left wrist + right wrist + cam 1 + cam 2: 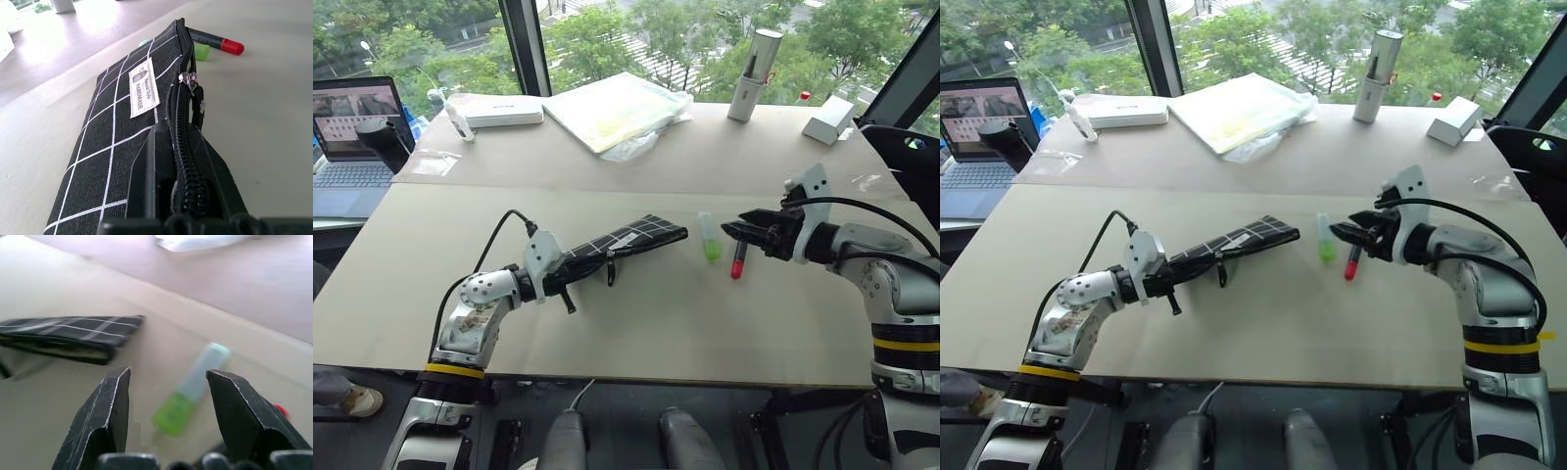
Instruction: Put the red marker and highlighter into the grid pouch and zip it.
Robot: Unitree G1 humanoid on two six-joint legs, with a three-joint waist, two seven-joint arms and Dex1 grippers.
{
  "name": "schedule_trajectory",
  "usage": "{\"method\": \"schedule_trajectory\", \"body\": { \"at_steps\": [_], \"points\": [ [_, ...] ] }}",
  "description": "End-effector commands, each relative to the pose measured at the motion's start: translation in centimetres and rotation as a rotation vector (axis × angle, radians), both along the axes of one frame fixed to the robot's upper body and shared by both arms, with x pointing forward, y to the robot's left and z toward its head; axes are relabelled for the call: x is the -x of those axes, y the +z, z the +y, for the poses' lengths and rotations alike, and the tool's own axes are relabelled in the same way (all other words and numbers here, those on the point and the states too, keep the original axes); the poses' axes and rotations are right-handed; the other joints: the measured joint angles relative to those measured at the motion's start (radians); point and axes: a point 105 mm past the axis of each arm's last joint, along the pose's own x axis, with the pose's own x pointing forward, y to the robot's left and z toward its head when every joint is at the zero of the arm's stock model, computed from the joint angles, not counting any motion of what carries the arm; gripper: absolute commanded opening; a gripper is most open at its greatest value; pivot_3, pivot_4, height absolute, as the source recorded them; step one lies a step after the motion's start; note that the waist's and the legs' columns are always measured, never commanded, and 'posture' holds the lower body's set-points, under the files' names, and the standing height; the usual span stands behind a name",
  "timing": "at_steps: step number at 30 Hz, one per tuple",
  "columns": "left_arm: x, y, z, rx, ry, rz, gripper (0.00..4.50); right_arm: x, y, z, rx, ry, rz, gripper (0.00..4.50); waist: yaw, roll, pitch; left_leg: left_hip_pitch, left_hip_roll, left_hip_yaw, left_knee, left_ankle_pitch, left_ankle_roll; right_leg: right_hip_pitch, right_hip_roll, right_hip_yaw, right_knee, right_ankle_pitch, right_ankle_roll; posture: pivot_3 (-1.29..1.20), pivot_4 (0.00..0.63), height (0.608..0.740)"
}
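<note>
1. Clamped on one end of the grid pouch (625, 241), the left claw (570, 273) is seen holding it out over the worktop (636, 323), zipper edge toward the robot, presumably so the mouth is kept reachable for loading.
2. In the left wrist view, the zipper pull (188, 79) is seen partway along the track; whether the far end stands open cannot be told.
3. The right claw (168, 382) is held released and empty, its jaws partly open, just beside the pens and pointed toward them.
4. The highlighter (708, 237) is left lying flat on the worktop just past the pouch's free end, with the red marker (739, 260) close beside it, near the right claw.
5. Neither pen is yet in the pouch, so the task is judged to be at an early stage; a pick of one pen is the likely step in hand.
</note>
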Motion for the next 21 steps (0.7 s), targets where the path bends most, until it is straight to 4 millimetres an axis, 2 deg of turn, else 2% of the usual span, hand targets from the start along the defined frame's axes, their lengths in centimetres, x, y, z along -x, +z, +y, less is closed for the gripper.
{"method": "schedule_trajectory", "body": {
  "at_steps": [1,7,21],
  "points": [
    [0.0,1.3,0.7,0.003,0.019,-0.056,0.00,0.7,-1.2,-1.5,0.016,-0.161,0.009,2.76,0.002,0.000,0.000,0.000,0.000,0.000,0.000,0.000,0.000,0.001,0.000,0.000,0.000,0.000,0.000,0.00,0.150,0.739],
    [-0.1,1.2,0.6,0.008,0.018,-0.053,0.00,0.6,-3.3,-0.6,-0.006,-0.249,0.056,2.76,-0.002,0.000,0.000,0.000,0.000,0.000,0.000,0.000,0.000,0.000,0.000,0.000,0.001,0.000,0.000,0.00,0.150,0.739],
    [0.2,2.0,1.1,0.017,0.030,-0.076,0.00,-1.4,-4.7,0.4,0.045,-0.274,0.075,2.76,-0.001,0.000,0.000,0.000,0.000,0.000,0.000,0.000,0.000,0.001,0.000,0.000,0.000,0.000,0.000,0.00,0.150,0.739]
  ]
}}
